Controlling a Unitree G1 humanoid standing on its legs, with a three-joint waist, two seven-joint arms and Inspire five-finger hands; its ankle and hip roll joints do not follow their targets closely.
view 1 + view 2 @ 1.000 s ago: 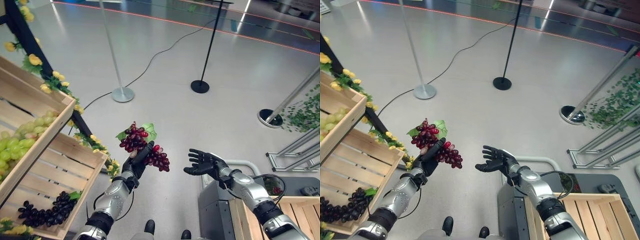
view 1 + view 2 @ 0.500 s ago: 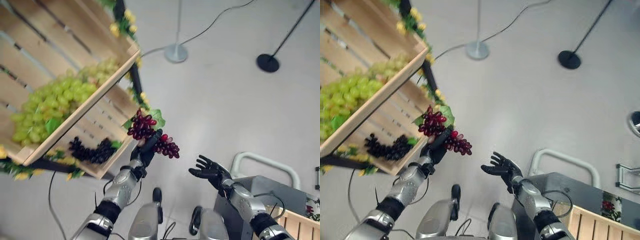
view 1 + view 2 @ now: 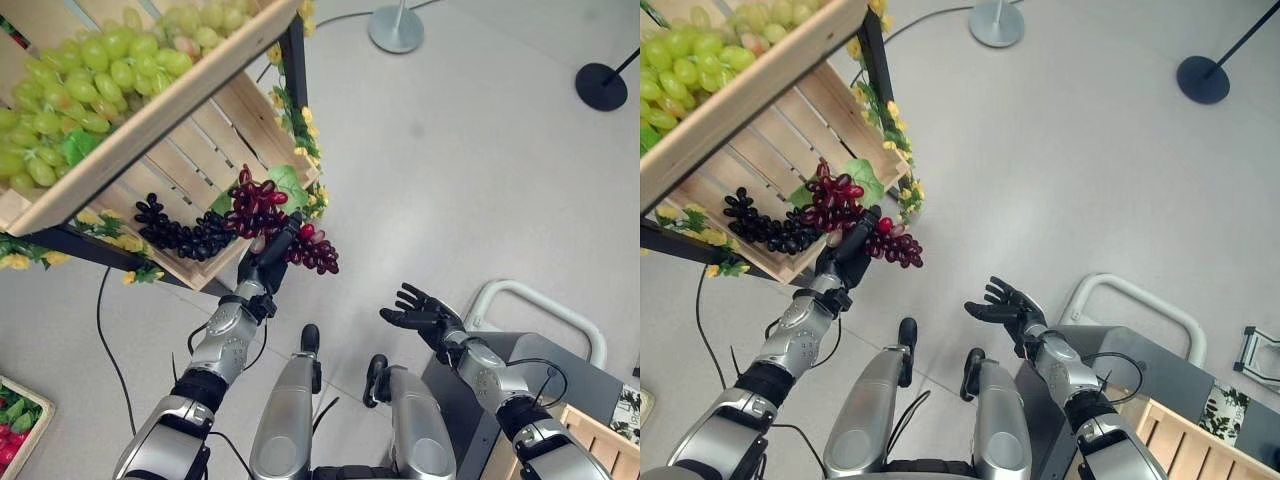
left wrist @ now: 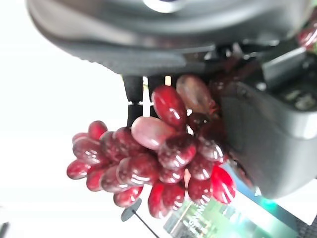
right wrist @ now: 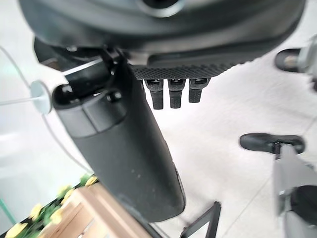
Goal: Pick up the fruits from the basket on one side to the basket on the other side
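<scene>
Red grapes (image 3: pixel 275 222) with a green leaf are clamped in the curled fingers of the left hand (image 3: pixel 268 265), raised just in front of the lower wooden crate (image 3: pixel 205 165) holding black grapes (image 3: pixel 180 233). Green grapes (image 3: pixel 85 75) are seen in the upper crate (image 3: pixel 150 112). The right hand (image 3: pixel 422 316) is held empty over the floor, fingers spread.

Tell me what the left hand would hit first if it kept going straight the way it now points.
Probably the lower wooden crate. The left hand, shut on the red grapes, points up and to the right, close by its right end, away from the dark grapes. Depth is unclear, so it might pass in front of it.
</scene>
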